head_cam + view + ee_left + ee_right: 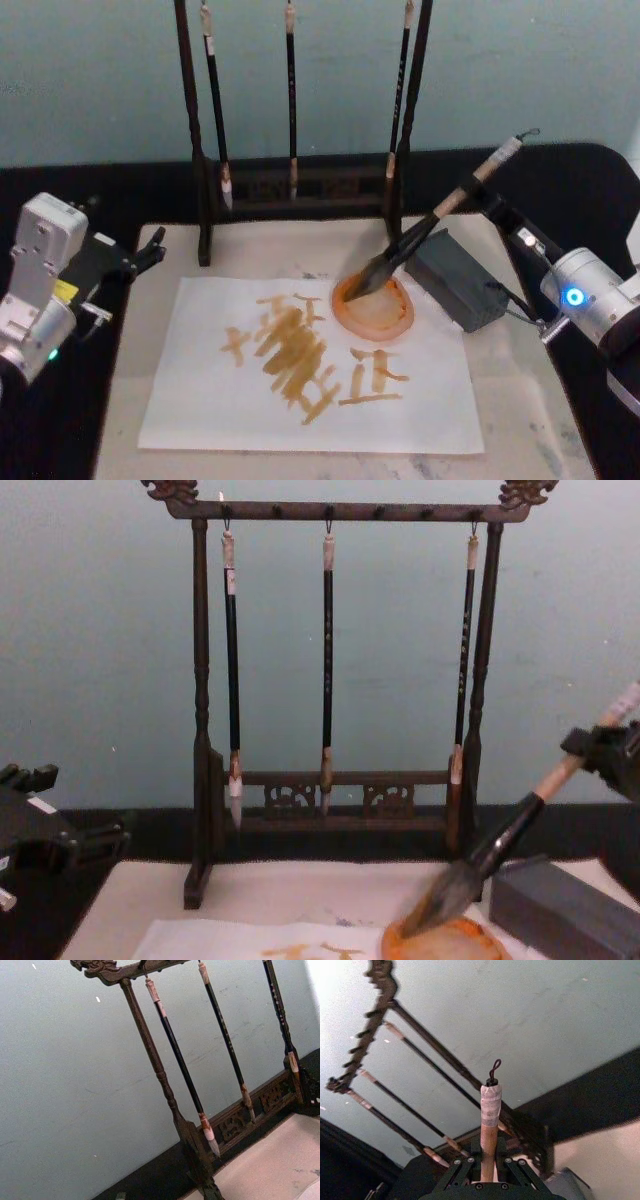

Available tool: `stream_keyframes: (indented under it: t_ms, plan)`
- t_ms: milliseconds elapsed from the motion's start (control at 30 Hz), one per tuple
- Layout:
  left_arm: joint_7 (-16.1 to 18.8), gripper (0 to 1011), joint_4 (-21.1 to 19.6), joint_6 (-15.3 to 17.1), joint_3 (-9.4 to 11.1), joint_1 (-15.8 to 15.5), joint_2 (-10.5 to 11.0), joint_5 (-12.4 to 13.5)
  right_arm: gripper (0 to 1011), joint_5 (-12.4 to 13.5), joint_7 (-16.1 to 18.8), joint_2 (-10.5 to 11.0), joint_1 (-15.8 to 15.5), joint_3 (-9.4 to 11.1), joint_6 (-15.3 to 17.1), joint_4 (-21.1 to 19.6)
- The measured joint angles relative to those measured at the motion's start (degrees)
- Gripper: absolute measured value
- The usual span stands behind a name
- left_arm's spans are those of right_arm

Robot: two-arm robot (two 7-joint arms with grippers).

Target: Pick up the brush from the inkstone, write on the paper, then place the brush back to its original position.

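Pale tan wood marks the upper handle of the brush (445,208), seen in the head view slanting from the upper right down to the centre, with its dark tuft set in the round orange dish (395,322). The handle is pinched by the right gripper (488,203), right of centre. The inkstone (458,268) lies just right of the dish. The paper (300,400) is spread across the lower middle on the beige mat (560,420). The left gripper (145,252) is held at the left side, off the paper; it is spread open.

In the left wrist view, the brush rack (150,1055) and three thin brushes (180,1060) are shown tilted across the frame.

In the right wrist view, the handle is seen at lower centre, clamped between dark fingers (454,1174), with the cord loop (493,1071) above.

In the chest view, the brush is seen at lower right, its tuft touching the dish at the bottom edge, the inkstone in the corner.
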Motion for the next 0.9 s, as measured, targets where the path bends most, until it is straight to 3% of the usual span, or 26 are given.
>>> stream_keyframes:
  t_ms: [500,900]
  plan:
    - [0.0,1010,0.0,0.0,0.0,0.0,0.0,0.0,172,3.8,-1.4,0.4,2.0,0.1,-0.4,5.3]
    - [0.0,1010,0.0,0.0,0.0,0.0,0.0,0.0,172,6.1,-2.4,0.4,3.1,-0.5,-1.2,7.2]
